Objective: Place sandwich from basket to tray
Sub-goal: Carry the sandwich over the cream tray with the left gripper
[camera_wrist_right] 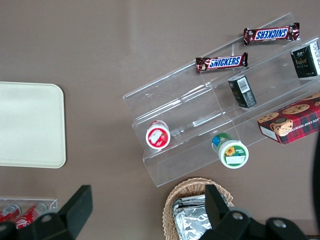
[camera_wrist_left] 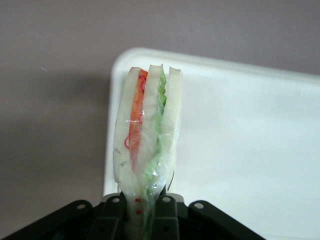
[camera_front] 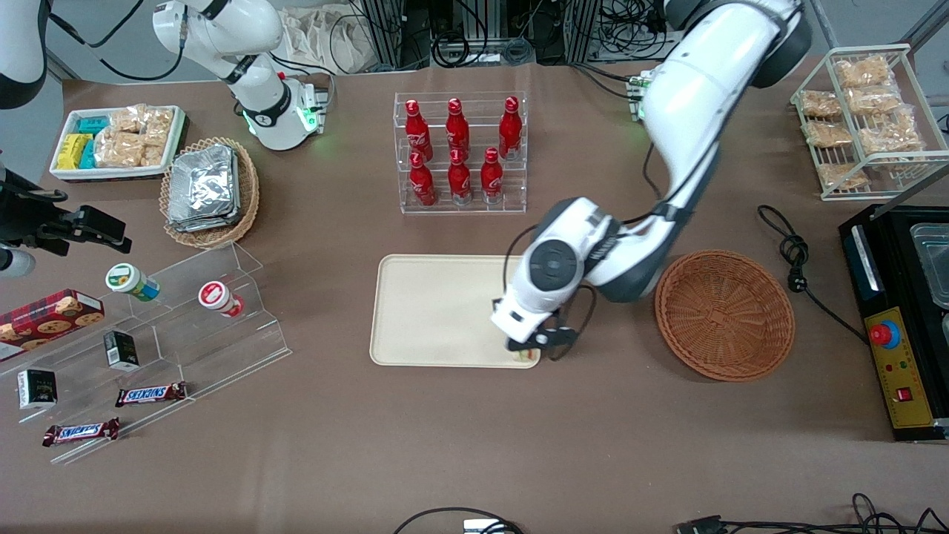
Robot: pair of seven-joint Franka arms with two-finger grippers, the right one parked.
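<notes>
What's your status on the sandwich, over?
Gripper shut on the sandwich, over the tray corner nearest the front camera on the basket's side. Basket empty. Sandwich not yet released. Nothing in the way on the tray.

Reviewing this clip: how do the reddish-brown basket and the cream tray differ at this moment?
The basket is round, woven wicker with sloping sides; the tray is rectangular, smooth cream plastic with a low rim. The basket holds nothing; over the tray's corner nearest the front camera the left gripper holds the sandwich, shut on it. The basket lies toward the working arm's end, beside the tray. Both sit flat on the brown table.
</notes>
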